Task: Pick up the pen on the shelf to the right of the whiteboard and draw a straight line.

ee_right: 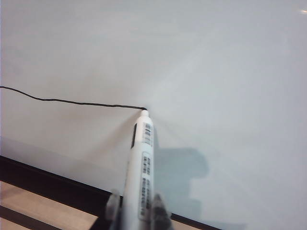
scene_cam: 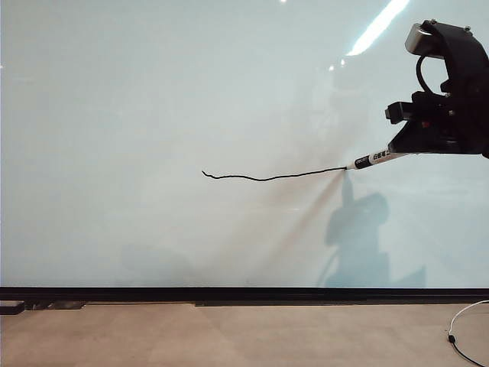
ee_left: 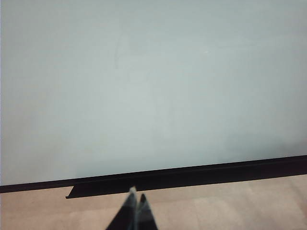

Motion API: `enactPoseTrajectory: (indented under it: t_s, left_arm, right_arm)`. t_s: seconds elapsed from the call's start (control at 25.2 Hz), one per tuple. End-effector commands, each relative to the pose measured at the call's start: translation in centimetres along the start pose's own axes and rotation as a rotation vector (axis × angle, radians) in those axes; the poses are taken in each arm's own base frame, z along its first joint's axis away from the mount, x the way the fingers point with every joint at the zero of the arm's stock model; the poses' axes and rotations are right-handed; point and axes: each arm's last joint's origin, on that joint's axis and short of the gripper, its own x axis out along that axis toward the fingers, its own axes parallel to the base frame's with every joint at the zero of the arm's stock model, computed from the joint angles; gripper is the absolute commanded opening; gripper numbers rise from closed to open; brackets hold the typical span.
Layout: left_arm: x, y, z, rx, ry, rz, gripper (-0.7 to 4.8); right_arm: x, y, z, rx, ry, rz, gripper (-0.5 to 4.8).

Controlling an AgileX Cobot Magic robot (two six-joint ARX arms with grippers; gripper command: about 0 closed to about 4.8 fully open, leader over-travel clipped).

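Note:
The whiteboard fills most of the exterior view. A thin black, slightly wavy line runs across its middle. My right gripper is at the upper right, shut on the pen, whose dark tip rests at the line's right end. In the right wrist view the pen sticks out between the fingers, with its tip at the end of the line. My left gripper is shut and empty, low in front of the whiteboard. The shelf is out of view.
A black rail runs along the board's lower edge, above a beige surface. A white cable lies at the lower right. The right arm's shadow falls on the board below the pen.

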Motion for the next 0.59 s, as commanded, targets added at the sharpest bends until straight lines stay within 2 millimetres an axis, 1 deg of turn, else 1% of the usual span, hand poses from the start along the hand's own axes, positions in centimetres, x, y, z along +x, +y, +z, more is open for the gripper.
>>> enactPoseTrajectory:
  t_s: [0.04, 0.12, 0.2, 0.28, 0.32, 0.4, 0.48, 0.59]
  left_arm:
    - [0.0, 0.0, 0.2, 0.002, -0.012, 0.001, -0.05]
    - [0.0, 0.0, 0.2, 0.002, -0.013, 0.001, -0.05]
    - [0.0, 0.0, 0.2, 0.002, -0.013, 0.001, -0.05]
    - [0.0, 0.0, 0.2, 0.002, -0.013, 0.001, -0.05]
    - [0.0, 0.0, 0.2, 0.002, -0.012, 0.001, -0.05]
    - [0.0, 0.0, 0.2, 0.002, -0.012, 0.001, -0.05]
    - [0.0, 0.0, 0.2, 0.002, -0.012, 0.001, -0.05]
    - [0.0, 0.0, 0.2, 0.002, -0.012, 0.001, -0.05]
  right_arm:
    - [0.0, -0.1, 0.5, -0.004, -0.031, -0.010, -0.09]
    - [-0.2, 0.3, 0.5, 0.003, -0.014, 0.028, -0.09]
    - [-1.0, 0.6, 0.5, 0.001, -0.007, 0.028, -0.09]
    - [-2.4, 0.7, 0.5, -0.001, -0.039, 0.022, -0.09]
    - [-3.5, 0.7, 0.5, 0.001, -0.060, -0.006, -0.09]
    - [-4.7, 0.5, 0.6, -0.007, -0.047, -0.050, -0.09]
    - [-5.8, 0.2, 0.8, -0.037, -0.024, -0.094, -0.09]
    - [-6.9, -0.4, 1.3, -0.031, -0.036, -0.151, -0.09]
